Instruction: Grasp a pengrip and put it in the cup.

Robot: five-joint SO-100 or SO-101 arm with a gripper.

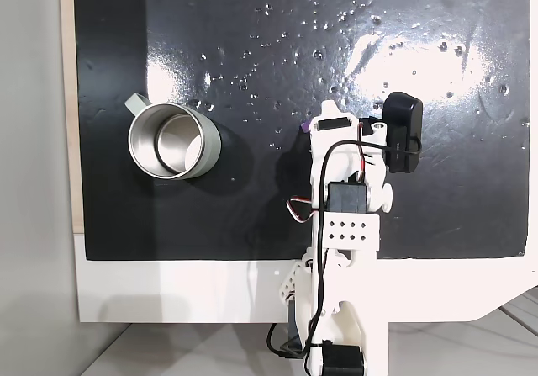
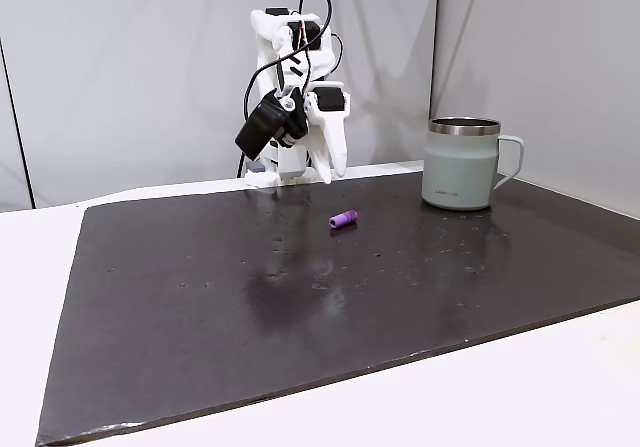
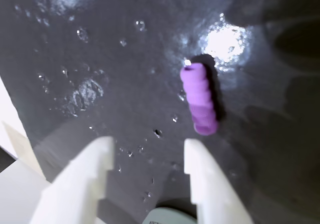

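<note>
The purple ribbed pengrip [image 3: 200, 99] lies flat on the black mat, just beyond and slightly right of my gripper [image 3: 148, 151], which is open with nothing between its white fingers [image 3: 102, 156]. From the front fixed view, the pengrip [image 2: 343, 219] rests on the mat ahead of the gripper [image 2: 318, 172], which hangs a little above the surface. In the top-down fixed view only a purple sliver of the pengrip [image 1: 304, 127] shows beside the gripper [image 1: 324, 117]. The grey-green cup [image 1: 172, 145] with a steel inside stands upright to the left, and in the front fixed view the cup [image 2: 462, 162] is at the right.
The black mat [image 1: 252, 39] is dimpled and glossy and lies on a white table [image 2: 560, 387]. A black camera [image 1: 402, 132] rides on the wrist. The arm's base [image 1: 336, 342] sits at the mat's near edge in the top-down fixed view.
</note>
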